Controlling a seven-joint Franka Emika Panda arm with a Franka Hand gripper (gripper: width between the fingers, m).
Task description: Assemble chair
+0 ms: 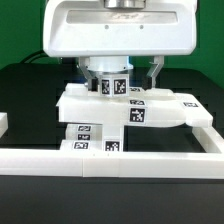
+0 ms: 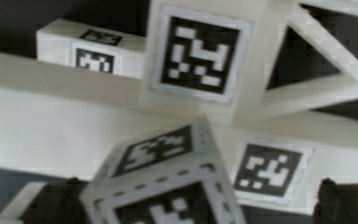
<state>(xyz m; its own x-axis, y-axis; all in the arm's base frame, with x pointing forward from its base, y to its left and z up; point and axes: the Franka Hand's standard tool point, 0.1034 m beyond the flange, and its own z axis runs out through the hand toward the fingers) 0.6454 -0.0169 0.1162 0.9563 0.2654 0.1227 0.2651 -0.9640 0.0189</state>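
On the black table (image 1: 25, 95): the white chair (image 1: 95, 105) is seen partly built at the scene's middle; it is placed just behind the front run of a low white border wall (image 1: 150, 160)
Chair parts: a flat slab (image 1: 160, 112) is spread toward the exterior view's right; blocky legs (image 1: 88, 133) bearing black-and-white tags are set below it, toward the exterior view's left, near the wall
Top piece: an upright block (image 1: 113, 86) with two tags is stood on the slab, directly under the robot's hand
Arm's end: the gripper (image 1: 118, 82) is hung straight above the chair; its jaws are spread as wide as can be seen; dark fingers (image 1: 155, 72) are placed one on each side of the upright block
Hold: a gap is seen between the block and the finger on the exterior view's right; contact on the other side cannot be told; nothing is seen pinched or lifted
Wrist view: a tagged post (image 2: 208, 55) and pale crossing bars are shown close up; a tilted tagged cube (image 2: 158, 175) is seen nearest the camera; the picture is blurred, and whether this cube is the upright block cannot be told
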